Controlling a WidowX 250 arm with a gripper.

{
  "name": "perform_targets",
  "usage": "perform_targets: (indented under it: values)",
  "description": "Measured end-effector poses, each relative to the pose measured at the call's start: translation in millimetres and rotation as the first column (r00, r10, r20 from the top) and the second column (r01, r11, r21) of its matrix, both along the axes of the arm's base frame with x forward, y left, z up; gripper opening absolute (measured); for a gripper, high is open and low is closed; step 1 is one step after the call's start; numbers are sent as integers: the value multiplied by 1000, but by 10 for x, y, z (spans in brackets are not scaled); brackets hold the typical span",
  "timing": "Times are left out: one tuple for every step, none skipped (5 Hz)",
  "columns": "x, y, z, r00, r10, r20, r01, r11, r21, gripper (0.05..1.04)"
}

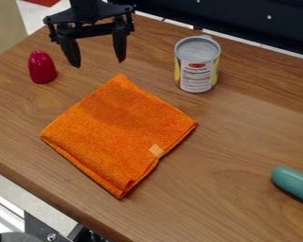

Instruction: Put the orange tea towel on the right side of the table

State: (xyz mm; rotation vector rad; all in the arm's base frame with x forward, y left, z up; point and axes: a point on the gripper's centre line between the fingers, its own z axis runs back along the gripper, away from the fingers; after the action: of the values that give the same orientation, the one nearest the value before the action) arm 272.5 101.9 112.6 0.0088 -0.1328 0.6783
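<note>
Camera view shows the black two-finger gripper hanging over the far left part of a brown wood-grain table, its fingers spread well apart with nothing between them, so it is released. Its height above the wood is hard to tell. Nearer the camera than the fingertips lies the orange textured cloth tea towel, folded into a rough square and turned so that one corner points toward the gripper, near the fingertip on the view's right. It lies flat across the left and middle of the table, with a small pale orange tag by its lower right edge. Left of the gripper in the view, near it, stands a glossy crimson object with a rounded, tapering top. To the gripper's right, beyond the towel, a cylindrical metal can with a white and yellow label stands upright. Well apart from the gripper, toward the camera and far to the right, a smooth teal object with a rounded end is cut off by the view's edge.
</note>
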Motion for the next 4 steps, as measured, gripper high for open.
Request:
perform_targets:
  values:
    - [-31, -16, -86, 1000, 0, -27, 0, 1000, -10, 995]
    - [-111, -81, -202, 999, -17, -32, 17, 1000, -2, 995]
    - [-189, -130, -236, 999, -40, -36, 39, 999, -10, 995]
    - [-261, -179, -306, 999, -50, -19, 50, 999, 15, 948]
